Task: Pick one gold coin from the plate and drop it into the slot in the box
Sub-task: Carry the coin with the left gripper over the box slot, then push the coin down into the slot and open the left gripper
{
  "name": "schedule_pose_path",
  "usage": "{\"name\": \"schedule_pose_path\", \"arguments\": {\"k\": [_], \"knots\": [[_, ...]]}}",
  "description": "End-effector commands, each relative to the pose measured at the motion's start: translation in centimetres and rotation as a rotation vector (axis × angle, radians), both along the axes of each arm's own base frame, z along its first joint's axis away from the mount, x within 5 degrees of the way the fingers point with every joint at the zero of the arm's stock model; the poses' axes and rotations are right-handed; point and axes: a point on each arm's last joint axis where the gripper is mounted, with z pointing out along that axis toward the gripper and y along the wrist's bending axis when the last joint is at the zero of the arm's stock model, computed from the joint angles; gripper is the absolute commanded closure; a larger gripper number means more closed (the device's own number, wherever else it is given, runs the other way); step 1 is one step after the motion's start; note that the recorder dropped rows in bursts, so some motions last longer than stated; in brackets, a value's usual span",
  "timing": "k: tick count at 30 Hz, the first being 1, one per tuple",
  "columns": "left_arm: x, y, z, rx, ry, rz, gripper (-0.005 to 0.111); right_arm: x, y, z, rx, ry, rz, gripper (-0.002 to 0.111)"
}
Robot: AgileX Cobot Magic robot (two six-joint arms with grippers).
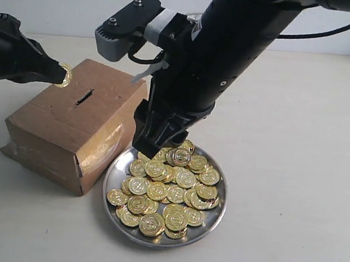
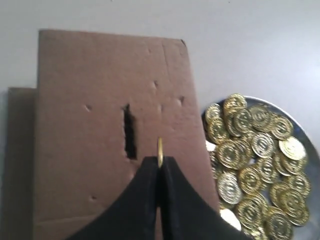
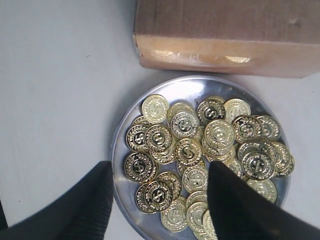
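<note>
Nearest, the plate (image 1: 214, 226) sits just beside the box (image 1: 69, 126) and is heaped with coins (image 1: 169, 190), which keeps the supply close to the target. Over the heap the right gripper (image 3: 161, 172) hangs with fingers spread and empty. Further back, the left gripper (image 2: 160, 161) pinches one gold coin (image 2: 160, 149) on edge above the box. The coin is parallel to the slot (image 2: 130, 131) but offset to one side of it. Judgement: the orientation suits insertion, and a sideways shift is needed before release.

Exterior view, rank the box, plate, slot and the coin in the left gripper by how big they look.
box: largest
plate: a little smaller
slot and gold coin: look about alike, so I won't rank them
</note>
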Motion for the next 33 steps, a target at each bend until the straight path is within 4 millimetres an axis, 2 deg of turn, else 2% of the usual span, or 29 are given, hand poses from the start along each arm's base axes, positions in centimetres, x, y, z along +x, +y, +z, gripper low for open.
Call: {"name": "schedule_pose_path", "arguments": {"k": [1,7,10,17,25,33], "knots": [[1.3,-0.1,-0.6,0.039,-0.096,-0.009,0.107,0.0,-0.1,0.4,0.007,-0.009,-0.004,0.055],[1.8,-1.9,-2.1,0.066,-0.101,-0.009,0.107,0.0,0.0,0.4,0.012,-0.01,-0.007,0.055],[1.9,-2.9,-2.0,0.063,-0.132,0.028,0.107,0.0,0.0,0.4,0.011,-0.008,-0.006,0.055],[2.0,-2.9,-2.1,0.095,-0.144,0.037,0.107,0.0,0.0,0.4,0.011,-0.008,-0.006,0.055],[2.4,-3.0,-4.0,0.122,-0.085,0.028,0.107,0.0,0.0,0.4,0.011,-0.008,-0.006,0.055],[2.4,-3.1,-4.6,0.142,-0.07,0.006,0.107,0.0,0.0,0.4,0.011,-0.008,-0.006,0.055]]}}
